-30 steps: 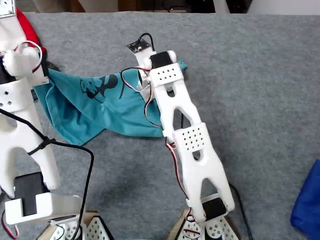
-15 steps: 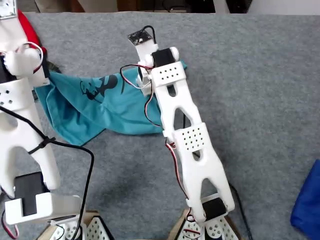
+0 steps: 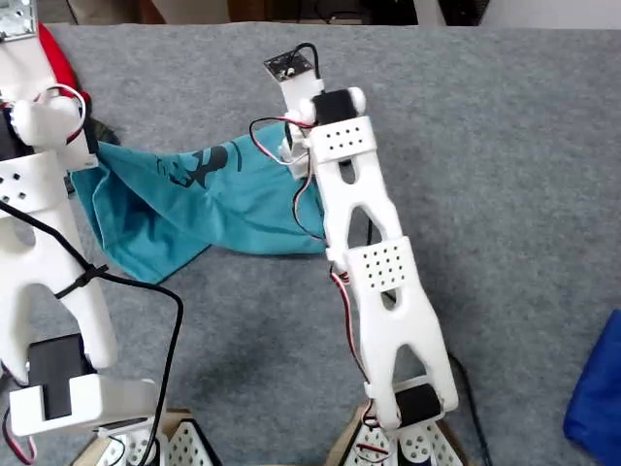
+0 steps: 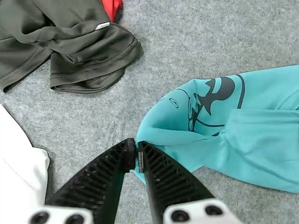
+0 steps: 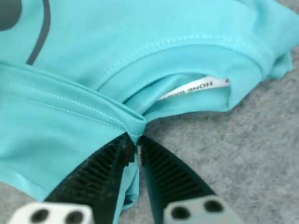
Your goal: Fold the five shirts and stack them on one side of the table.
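Note:
A teal shirt (image 3: 194, 199) with a dark print lies stretched across the grey table (image 3: 485, 146) between my two arms. My left gripper (image 4: 136, 156) is shut on a fold of the teal shirt (image 4: 224, 126) at its left end. My right gripper (image 5: 135, 149) is shut on the teal shirt (image 5: 117, 56) beside its collar and white label (image 5: 191, 87). In the high view the right arm (image 3: 364, 233) reaches over the shirt's right end and the left arm (image 3: 39, 204) stands at its left end.
A dark grey shirt (image 4: 60, 42) lies crumpled beyond the left gripper, with red cloth (image 4: 111, 7) behind it and white cloth (image 4: 16, 182) beside it. Red cloth (image 3: 58, 58) shows at the table's far left. A blue shirt (image 3: 597, 388) lies at the right edge.
The right arm has moved farther away and shut its gripper on the teal shirt. The left arm has kept still.

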Controlling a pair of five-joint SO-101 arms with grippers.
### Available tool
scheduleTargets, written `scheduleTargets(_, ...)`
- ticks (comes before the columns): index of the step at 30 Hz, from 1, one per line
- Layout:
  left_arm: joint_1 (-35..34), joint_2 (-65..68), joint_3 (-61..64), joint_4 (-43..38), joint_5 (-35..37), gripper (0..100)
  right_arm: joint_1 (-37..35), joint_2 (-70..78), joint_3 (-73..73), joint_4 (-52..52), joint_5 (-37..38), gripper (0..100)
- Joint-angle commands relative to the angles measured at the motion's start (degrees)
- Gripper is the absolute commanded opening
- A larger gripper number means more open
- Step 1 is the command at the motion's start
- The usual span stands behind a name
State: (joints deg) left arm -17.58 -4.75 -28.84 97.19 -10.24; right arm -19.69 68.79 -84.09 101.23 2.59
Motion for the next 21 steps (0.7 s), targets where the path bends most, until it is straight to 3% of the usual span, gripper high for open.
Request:
scheduleTargets(1, -0.35, -0.31, -0.26, -0.18, -0.62, 2, 0.75, -3.91, -2.59, 0.97, 1.58, 8.0)
scheduleTargets(16, -0.35, -0.31, -0.35, -0.26, -0.62, 2, -2.59, -2.15, -2.95, 0.26, 1.58, 8.0)
scheduleTargets(21, -0.35, -0.31, -0.26, -0.26, -0.62, 2, -1.63, -0.31, -3.12, 0.44, 1.49, 0.5)
